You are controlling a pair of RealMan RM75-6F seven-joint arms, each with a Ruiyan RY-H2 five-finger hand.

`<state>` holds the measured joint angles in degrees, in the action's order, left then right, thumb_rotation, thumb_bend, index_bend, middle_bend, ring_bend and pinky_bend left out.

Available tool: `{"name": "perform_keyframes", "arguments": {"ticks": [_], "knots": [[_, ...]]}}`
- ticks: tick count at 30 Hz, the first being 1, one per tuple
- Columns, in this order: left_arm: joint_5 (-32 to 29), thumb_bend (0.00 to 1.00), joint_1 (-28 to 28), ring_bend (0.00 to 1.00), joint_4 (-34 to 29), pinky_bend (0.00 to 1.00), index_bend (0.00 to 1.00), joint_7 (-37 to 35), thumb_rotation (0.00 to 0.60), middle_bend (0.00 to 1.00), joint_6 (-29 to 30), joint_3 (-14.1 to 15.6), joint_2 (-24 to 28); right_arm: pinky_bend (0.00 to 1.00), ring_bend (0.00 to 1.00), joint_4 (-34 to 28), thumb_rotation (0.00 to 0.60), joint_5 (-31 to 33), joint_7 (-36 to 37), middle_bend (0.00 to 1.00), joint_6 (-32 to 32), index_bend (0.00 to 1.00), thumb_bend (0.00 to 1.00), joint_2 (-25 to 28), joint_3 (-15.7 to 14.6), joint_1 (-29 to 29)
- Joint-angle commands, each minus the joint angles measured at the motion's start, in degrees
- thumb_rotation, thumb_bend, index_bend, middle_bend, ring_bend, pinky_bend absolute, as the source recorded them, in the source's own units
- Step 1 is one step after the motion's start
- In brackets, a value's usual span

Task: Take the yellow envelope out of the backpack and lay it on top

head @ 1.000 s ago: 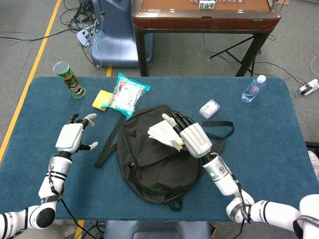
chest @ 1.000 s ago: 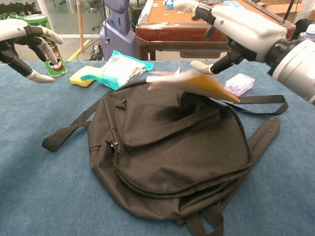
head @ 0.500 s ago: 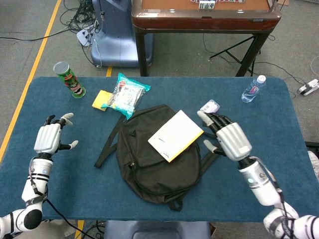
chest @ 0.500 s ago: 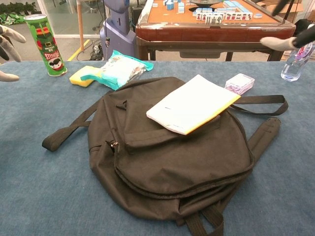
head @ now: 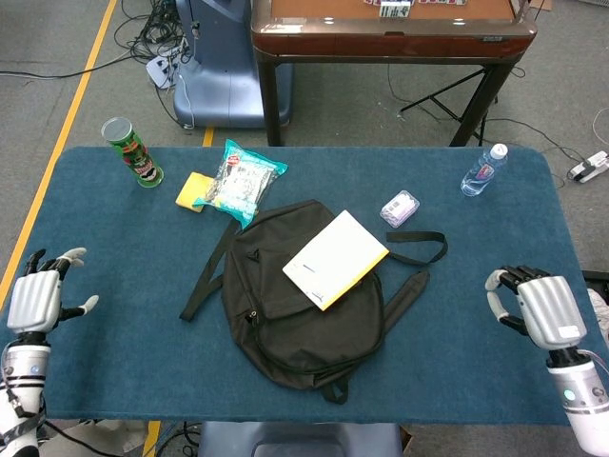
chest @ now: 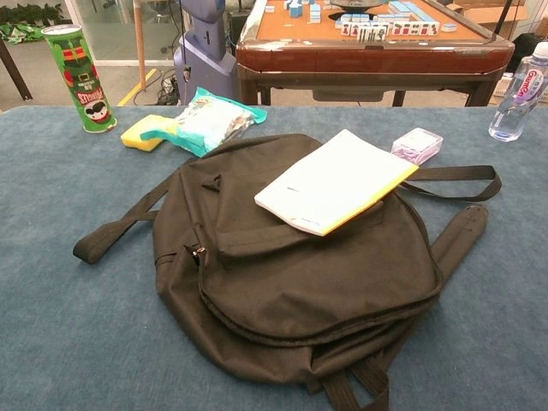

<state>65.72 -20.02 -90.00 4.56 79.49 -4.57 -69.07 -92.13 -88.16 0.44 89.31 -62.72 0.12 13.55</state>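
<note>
The yellow envelope (head: 336, 259) lies flat on top of the black backpack (head: 295, 314), toward its far right side, in the middle of the blue worktop (head: 143, 314). The left robot hand (head: 36, 301) hovers at the near left edge, fingers apart, holding nothing. The right robot hand (head: 542, 309) sits at the near right edge, likewise spread and empty. Both are well apart from the backpack.

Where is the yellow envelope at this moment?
The yellow envelope lies flat on top of the black backpack, on its upper right part in the head view, just below the small clear box.
</note>
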Motion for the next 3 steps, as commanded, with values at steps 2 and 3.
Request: {"name": "perform_keyframes", "arguments": {"ticks": [2, 3], "knots": [[3.47, 0.21, 3.86, 0.29, -0.79, 0.06, 0.28, -1.13, 0.6, 0.35, 4.22, 2.11, 0.89, 0.62, 0.52, 2.84, 0.6, 0.85, 1.07, 0.54, 3.87, 0.55, 0.41, -2.37, -1.08, -4.63], [4.08, 0.21, 4.58, 0.29, -0.96, 0.06, 0.28, -1.14, 0.6, 0.35, 4.93, 2.47, 0.96, 0.62, 0.52, 3.08, 0.6, 1.26, 1.33, 0.55, 4.27, 0.55, 0.42, -2.7, -1.14, -5.39]]}}
